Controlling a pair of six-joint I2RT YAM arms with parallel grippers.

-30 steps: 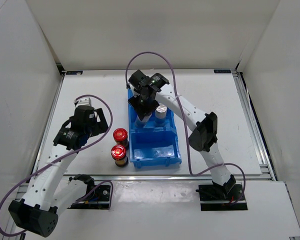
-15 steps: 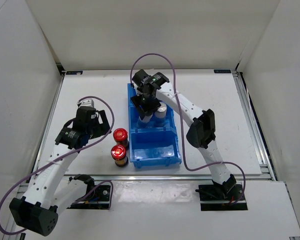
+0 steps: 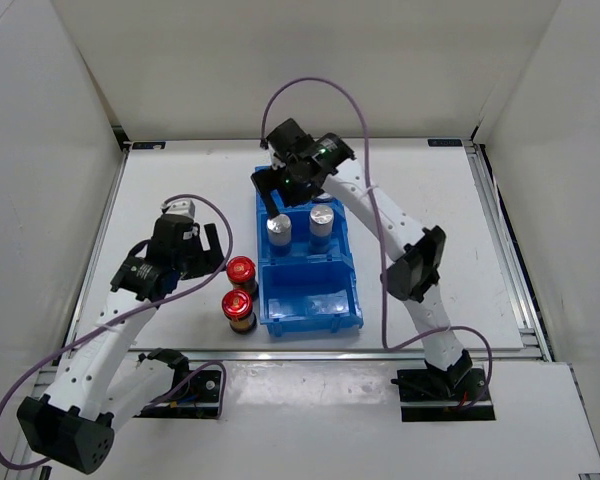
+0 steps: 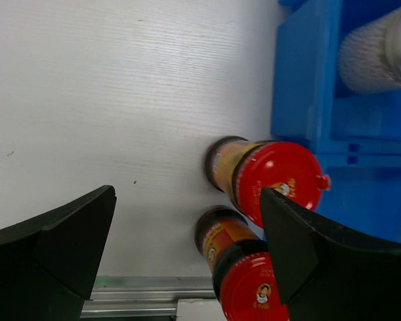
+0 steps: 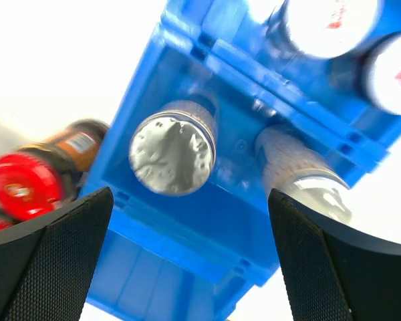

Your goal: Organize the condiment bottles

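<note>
A blue bin [image 3: 310, 300] holds two pale bottles with silver caps, one on the left [image 3: 279, 229] and one on the right [image 3: 322, 219], standing side by side in its middle compartment. My right gripper [image 3: 286, 190] hovers open above the bin's far end, holding nothing. Its wrist view shows the left silver cap [image 5: 172, 152], its neighbour [image 5: 307, 180] and two white red-marked caps [image 5: 331, 17] in the far compartment. Two dark bottles with red caps [image 3: 241, 270] [image 3: 239, 307] stand on the table left of the bin. My left gripper [image 3: 208, 252] is open just left of them, the caps [image 4: 281, 180] [image 4: 254, 291] near its right finger.
The bin's near compartment [image 3: 310, 290] has no bottle in it. The table's metal front edge [image 4: 140, 294] runs close in front of the nearer red-capped bottle. White walls enclose the table on three sides.
My right gripper has opened, let go of the left silver-capped bottle in the bin and risen back from it. The left gripper has edged a little toward the red-capped bottles.
</note>
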